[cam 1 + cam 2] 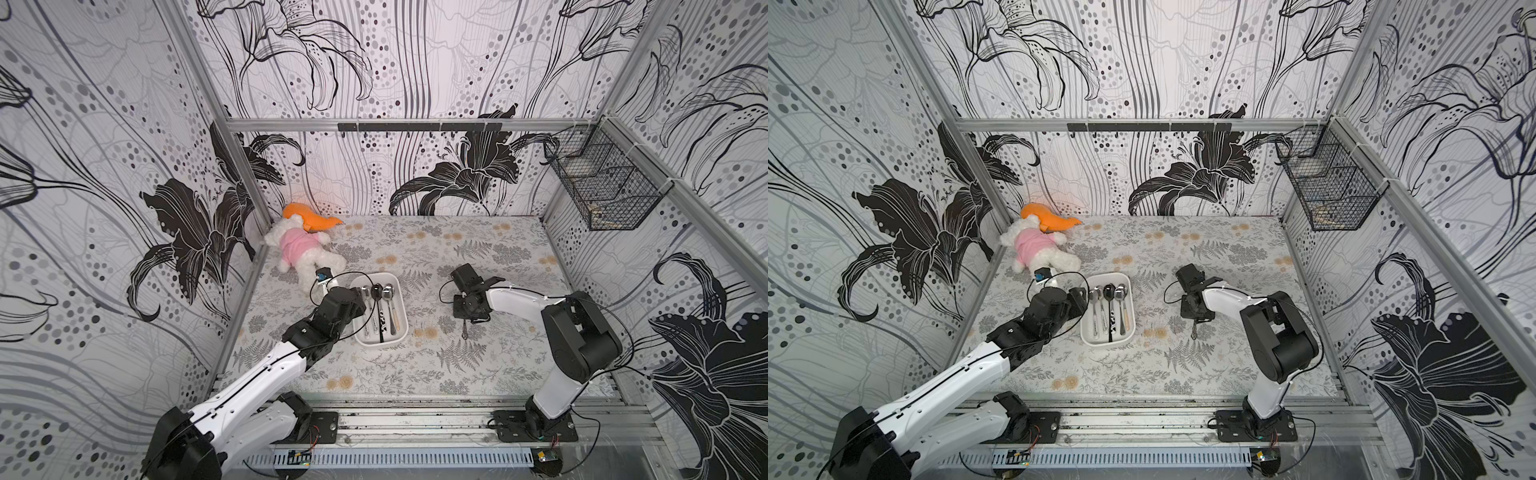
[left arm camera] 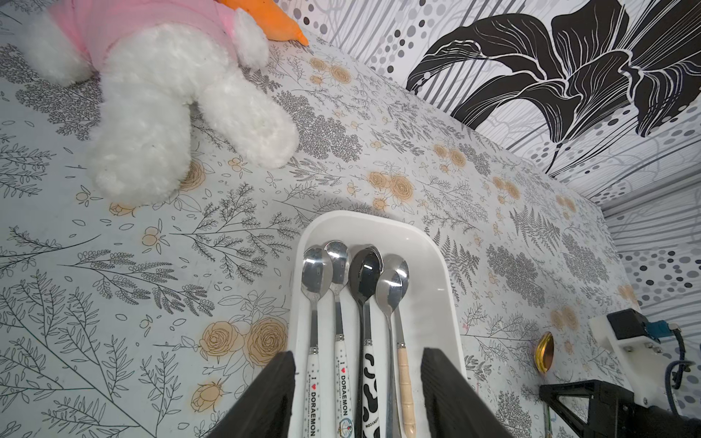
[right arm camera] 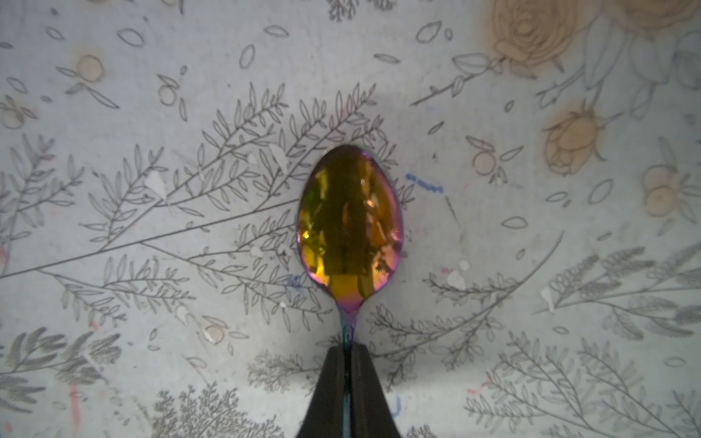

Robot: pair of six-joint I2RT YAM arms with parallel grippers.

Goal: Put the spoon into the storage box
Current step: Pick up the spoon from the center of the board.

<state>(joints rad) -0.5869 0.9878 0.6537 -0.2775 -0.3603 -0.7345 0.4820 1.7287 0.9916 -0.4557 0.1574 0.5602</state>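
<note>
The spoon (image 3: 349,220) is iridescent gold-purple and lies bowl-up on the flowered table cover. My right gripper (image 3: 348,352) is shut on its thin neck just behind the bowl. In both top views its handle end (image 1: 464,330) (image 1: 1195,330) pokes out below the gripper body, to the right of the storage box. The storage box (image 1: 380,343) (image 1: 1106,344) (image 2: 360,218) is a shallow white tray holding several spoons (image 2: 360,280) side by side. My left gripper (image 2: 357,350) is open high over the box's left edge, gripping nothing.
A white plush toy in a pink shirt (image 1: 299,249) and an orange cushion (image 1: 309,218) lie at the back left corner. A black wire basket (image 1: 602,183) hangs on the right wall. A black hook rail (image 1: 419,126) runs along the back wall.
</note>
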